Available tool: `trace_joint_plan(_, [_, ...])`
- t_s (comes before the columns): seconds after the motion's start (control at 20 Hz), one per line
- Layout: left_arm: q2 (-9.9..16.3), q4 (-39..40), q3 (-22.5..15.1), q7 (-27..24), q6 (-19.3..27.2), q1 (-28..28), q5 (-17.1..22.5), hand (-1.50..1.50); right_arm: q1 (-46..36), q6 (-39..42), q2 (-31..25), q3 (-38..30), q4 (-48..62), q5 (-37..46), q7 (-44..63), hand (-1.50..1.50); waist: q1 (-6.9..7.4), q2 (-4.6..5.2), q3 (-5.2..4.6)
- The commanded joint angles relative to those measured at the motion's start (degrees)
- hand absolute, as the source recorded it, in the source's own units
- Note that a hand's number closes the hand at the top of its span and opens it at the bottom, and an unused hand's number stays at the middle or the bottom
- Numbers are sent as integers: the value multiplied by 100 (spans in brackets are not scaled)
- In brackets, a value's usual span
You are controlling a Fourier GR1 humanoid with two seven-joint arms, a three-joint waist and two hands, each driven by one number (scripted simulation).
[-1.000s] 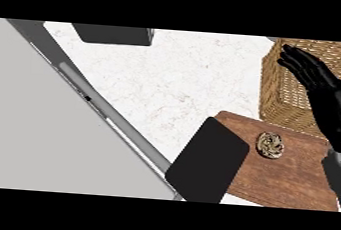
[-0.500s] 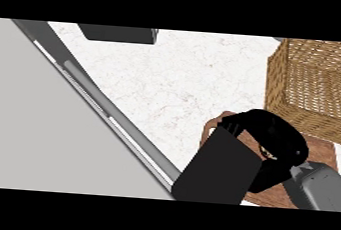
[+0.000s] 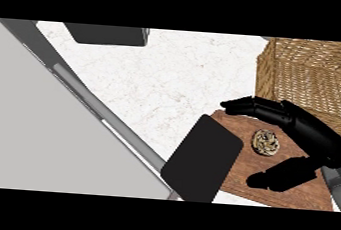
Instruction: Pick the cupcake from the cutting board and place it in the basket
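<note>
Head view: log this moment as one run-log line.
phase: release | right hand: open, arched around cupcake, no contact seen | cupcake: on cutting board | basket: beyond board | left hand: not in view

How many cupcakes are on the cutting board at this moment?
1. The cupcake lies on the board, between the fingers and thumb of the right robot hand. None other shows; the hand may hide part of the board.

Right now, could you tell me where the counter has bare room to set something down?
The widest free patch is the white counter between the grey strip at the left, the dark object at the top and the basket at the right. The cutting board is crowded: the cupcake sits there with the right hand around it, fingers open, and a black slab overlaps its left edge.
</note>
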Motion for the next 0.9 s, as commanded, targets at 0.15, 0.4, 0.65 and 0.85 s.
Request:
trace_joint_plan(0.15, [-183, 545, -153, 247, 24, 151, -45, 0, -797, 675, -1542, -756, -466, 487, 641, -150, -40, 110, -97])
trace_joint_plan(0.4, [-98, 335, -196, 221, -59, 194, -133, 0, -1449, 2016, -2605, -1254, 171, 8, 504, -150, 131, 141, -91])
trace_joint_plan(0.65, [-130, 504, -68, 336, -104, 20, -25, 0, -1515, 3087, -3347, -1111, 207, 31, 337, -150, 91, 150, -89])
trace_joint_plan(0.85, [-57, 594, -34, 137, -309, 22, -65, 0, -1757, 3579, -3641, -1173, 501, 263, -22, -150, 177, 165, -86])
